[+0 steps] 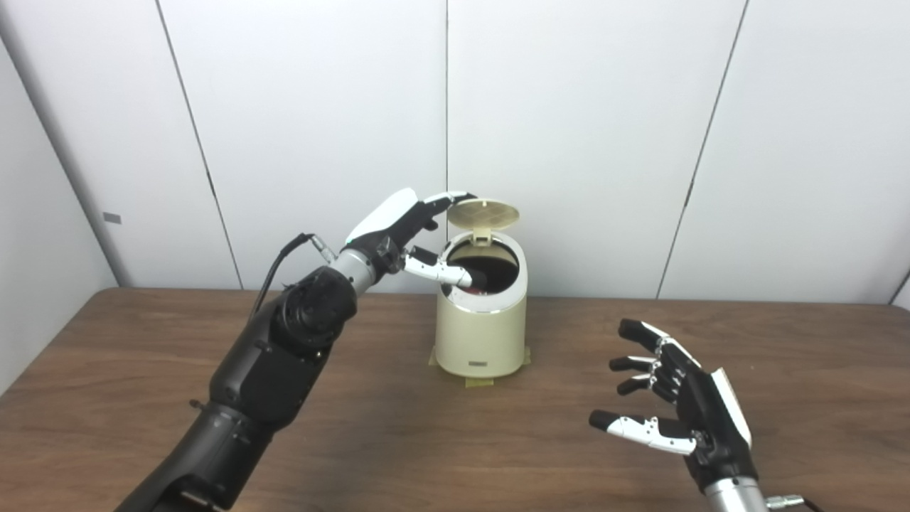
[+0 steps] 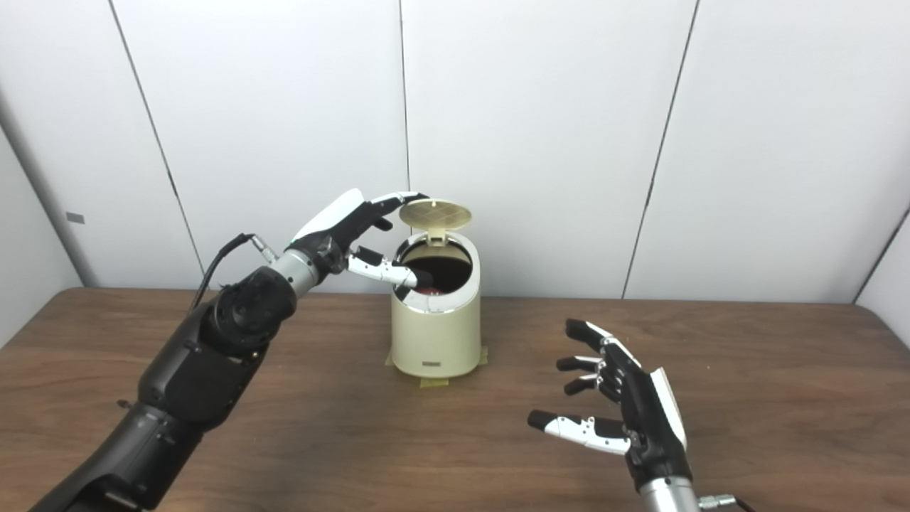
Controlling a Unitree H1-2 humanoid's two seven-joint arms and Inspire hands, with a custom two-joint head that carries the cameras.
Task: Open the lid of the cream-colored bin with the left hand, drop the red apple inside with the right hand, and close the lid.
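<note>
Two hands show in the left eye view, well apart on either side of the cream-colored bin [image 1: 481, 323]. That bin stands on the brown table [image 1: 128, 370], near the far edge, with bits of tape at its base. Its lid [image 1: 483, 212] is raised on the rear hinge, the ribbed underside facing forward and up. The left hand [image 1: 407, 231] reaches to the bin from the left: its upper fingers [image 1: 449, 197] touch the left edge of the raised lid, and its thumb [image 1: 444, 272] lies across the bin's rim, the dark tip over the opening. It grasps nothing firmly; it rests against the lid with fingers spread. The right hand [image 1: 682, 398] hovers over the table to the right of the bin, nearer the camera, released and holding nothing, fingers apart and curled toward the left.

Seen from the right eye view, the same bin [image 2: 435, 320] sits a little left of centre, and its mouth is easier to look into. A patch of red, the apple [image 2: 429, 289], lies low inside the dark interior, just beneath the thumb tip of the left hand [image 2: 352, 227]. The lid [image 2: 435, 211] stands up, with the left fingers at its left edge. The right hand [image 2: 629, 405] is empty and slack, clear of the bin, palm turned leftward.
</note>
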